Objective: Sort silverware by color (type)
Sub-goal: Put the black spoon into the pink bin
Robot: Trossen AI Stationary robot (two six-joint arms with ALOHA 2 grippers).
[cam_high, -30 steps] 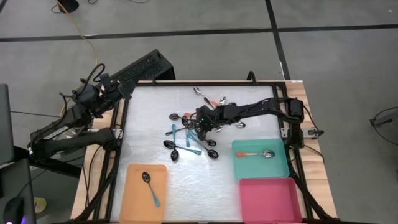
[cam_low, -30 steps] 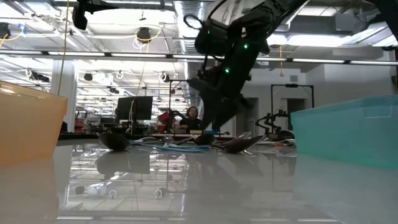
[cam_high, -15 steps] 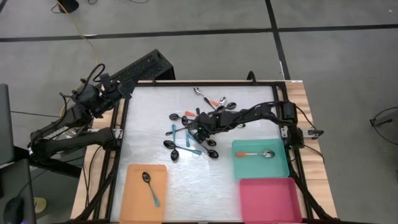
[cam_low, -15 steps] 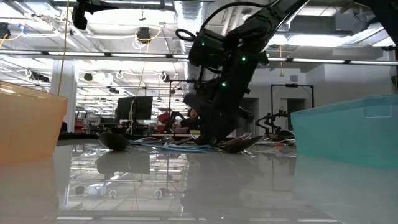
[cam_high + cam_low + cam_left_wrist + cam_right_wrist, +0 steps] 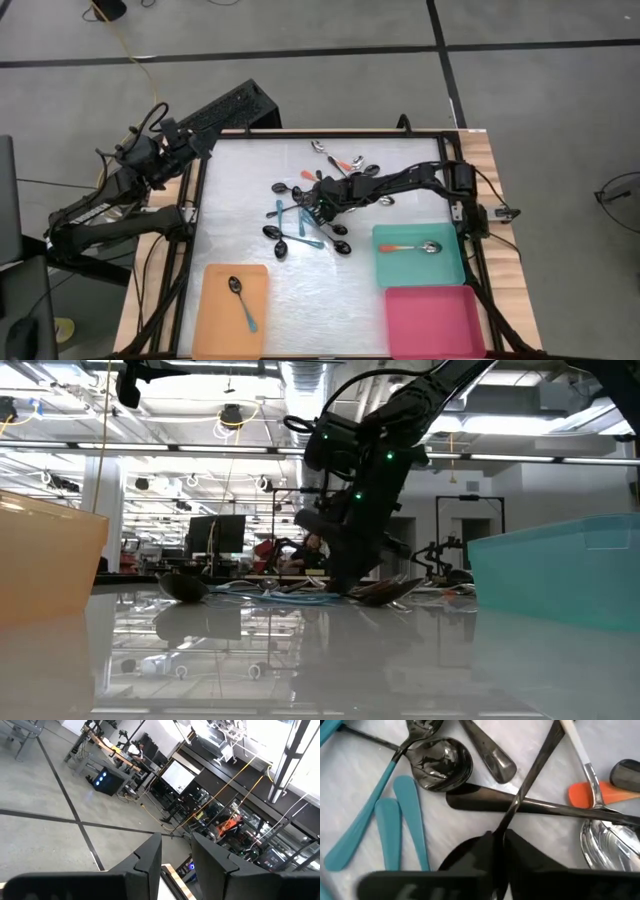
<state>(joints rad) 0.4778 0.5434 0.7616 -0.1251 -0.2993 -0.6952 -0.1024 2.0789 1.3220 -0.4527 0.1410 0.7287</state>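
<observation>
The silverware lies as a loose pile [image 5: 305, 215] in the middle of the table: spoons with teal, orange and black handles. My right gripper [image 5: 318, 205] stands over the pile, pointing steeply down, shut on a black-handled spoon [image 5: 530, 775]. Teal handles [image 5: 395, 827] lie beside its fingers. More spoons [image 5: 340, 160] lie toward the far edge. One teal-handled spoon [image 5: 241, 300] lies in the orange tray [image 5: 215, 330], and one orange-handled spoon [image 5: 408, 247] lies in the teal tray [image 5: 445, 270]. My left gripper [image 5: 176, 865] waits open, off the table's far left corner [image 5: 190, 140]. My right gripper pinches the thin black handle [image 5: 506, 822] of a spoon between its two fingers [image 5: 470, 855]. The fingers come from above, slanting down onto the pile. The handle runs away from the fingers and crosses over another black handle [image 5: 545, 807]; the spoon still lies on the pile.
A pink tray [image 5: 435, 322] stands at the near right corner, next to the teal tray. A silver spoon bowl [image 5: 607, 837] and an orange handle [image 5: 600, 792] lie close to the held handle. In the low view, the teal tray's wall [image 5: 560, 575] rises at the right.
My right gripper has sunk onto the spoon pile and shifted a little toward the table's near edge, tipping somewhat steeper. An orange-handled spoon in the pile has shifted a little.
</observation>
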